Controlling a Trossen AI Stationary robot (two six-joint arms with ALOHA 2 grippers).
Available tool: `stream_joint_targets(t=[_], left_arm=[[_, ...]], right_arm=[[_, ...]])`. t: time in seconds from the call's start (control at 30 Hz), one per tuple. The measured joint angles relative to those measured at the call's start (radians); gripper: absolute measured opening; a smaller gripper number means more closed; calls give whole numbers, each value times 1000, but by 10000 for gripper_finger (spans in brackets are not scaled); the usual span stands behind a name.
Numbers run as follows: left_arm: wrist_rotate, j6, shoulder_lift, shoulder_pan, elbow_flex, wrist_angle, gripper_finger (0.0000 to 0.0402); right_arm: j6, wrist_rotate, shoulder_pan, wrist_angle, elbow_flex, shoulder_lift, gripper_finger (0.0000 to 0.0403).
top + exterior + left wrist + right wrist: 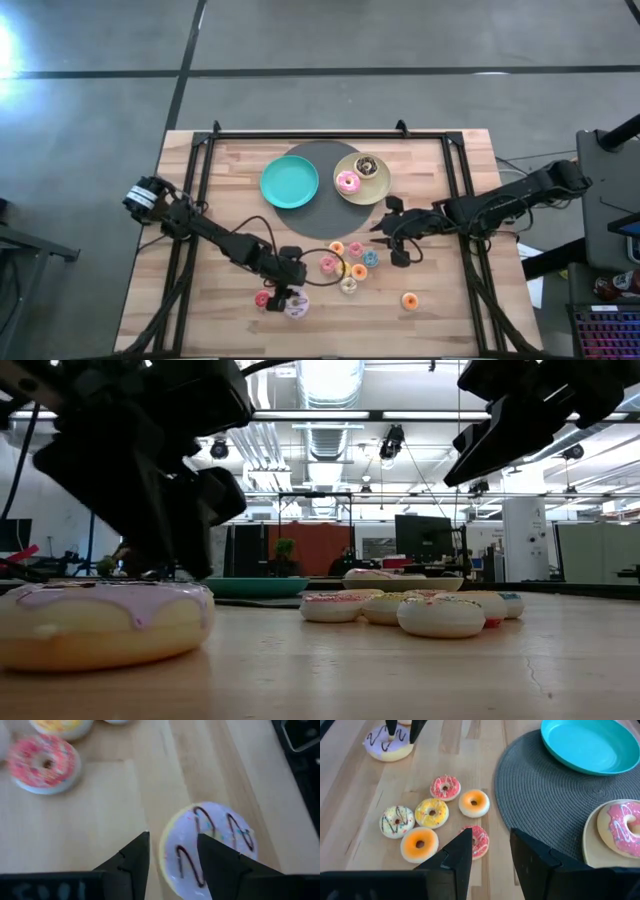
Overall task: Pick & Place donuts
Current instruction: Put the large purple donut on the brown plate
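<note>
Wooden planks make up the table [440, 320], where a dark round mat [325, 205] carries a teal plate [289, 182] and a beige plate [375, 185] holding a pink donut [347, 182] and a chocolate one [366, 165]. Near the front edge, the left gripper [172, 855] hangs over the lilac donut [212, 847] — its fingers part-open, one over the ring's edge and one over its top, grasping nothing clearly. The right gripper [490, 845] hovers empty, fingers narrowly apart, above the cluster of small donuts [432, 812] — pink, orange, yellow — mid-table, while a lone orange donut [409, 301] lies apart.
</note>
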Motion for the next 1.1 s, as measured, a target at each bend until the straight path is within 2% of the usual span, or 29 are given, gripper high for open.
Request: stream_joint_targets(t=[0.23,0.5,0.63,1.1], left_arm=[[24,-49,9,0,-2,8,151],[27,-63,10,-8,-3,13,217],[27,-59,10,-12,-4,14,238],[26,-38,58,-9,-11,36,241]], right_arm=[[2,0,0,-6,0,-17,123],[5,0,0,-5,0,-18,123],[5,0,0,-5,0,-18,123],[1,0,0,-4,0,-19,123]])
